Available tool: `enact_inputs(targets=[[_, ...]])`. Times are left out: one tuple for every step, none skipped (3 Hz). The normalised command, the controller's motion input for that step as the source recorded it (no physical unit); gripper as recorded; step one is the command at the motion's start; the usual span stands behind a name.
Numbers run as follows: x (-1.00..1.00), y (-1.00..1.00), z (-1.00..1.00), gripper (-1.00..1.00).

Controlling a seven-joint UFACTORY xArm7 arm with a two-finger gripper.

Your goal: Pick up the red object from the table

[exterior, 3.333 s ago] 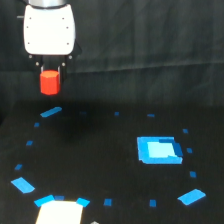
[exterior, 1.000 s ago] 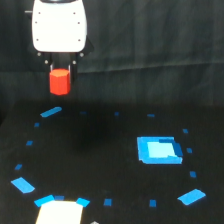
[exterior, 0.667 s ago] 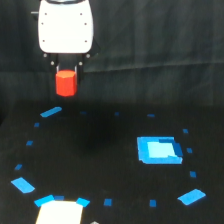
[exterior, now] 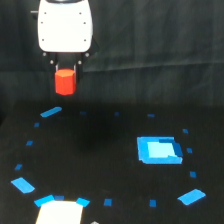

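Observation:
The red object (exterior: 65, 82), a small red-orange block, hangs under the white gripper body in the upper left of the exterior view. My gripper (exterior: 65, 70) is shut on its top and holds it in the air, well above the black table (exterior: 100, 150). Its fingers are mostly hidden behind the block and the white body. The block touches nothing below it.
A larger blue rectangle (exterior: 158, 149) lies on the table at the exterior view's right. Small blue tape marks ring the surface, one (exterior: 50, 112) right below the block. A pale patch (exterior: 59, 212) sits at the bottom edge. A dark curtain hangs behind.
The gripper with the red block has moved toward the exterior view's right. The block stays held. Nothing on the table has moved.

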Motion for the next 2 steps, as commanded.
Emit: enact_inputs(targets=[[-0.02,-0.34,0.29,-0.61],[0.21,0.01,0.28,-0.84]])
